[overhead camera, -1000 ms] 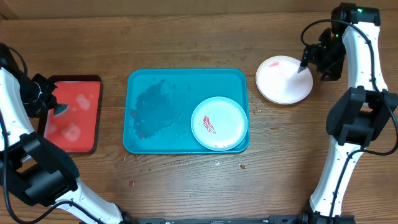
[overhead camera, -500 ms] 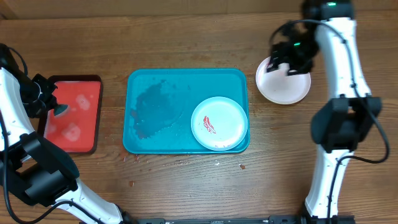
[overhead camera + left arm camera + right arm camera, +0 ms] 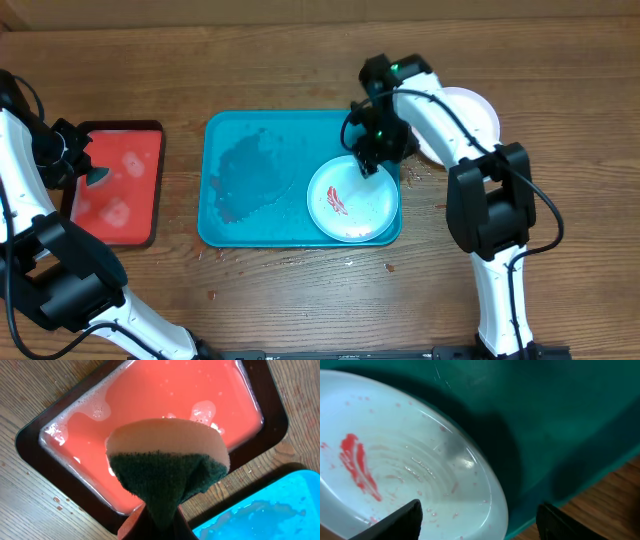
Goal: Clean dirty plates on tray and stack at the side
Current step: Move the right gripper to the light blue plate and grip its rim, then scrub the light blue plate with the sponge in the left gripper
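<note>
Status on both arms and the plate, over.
Left gripper shut on sponge over red tray. Right gripper open, fingers either side of smeared plate rim. Plate on teal tray, smear uncleaned. Nothing in the way.

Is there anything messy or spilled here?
Yes. The pale plate in the teal tray has a red smear, a wet patch darkens the tray's left half, and small specks dot the table below.

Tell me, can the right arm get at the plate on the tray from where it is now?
Probably yes. The right end effector hangs open over the rim of the plate, at the right end of the tray, and nothing lies between them.
</note>
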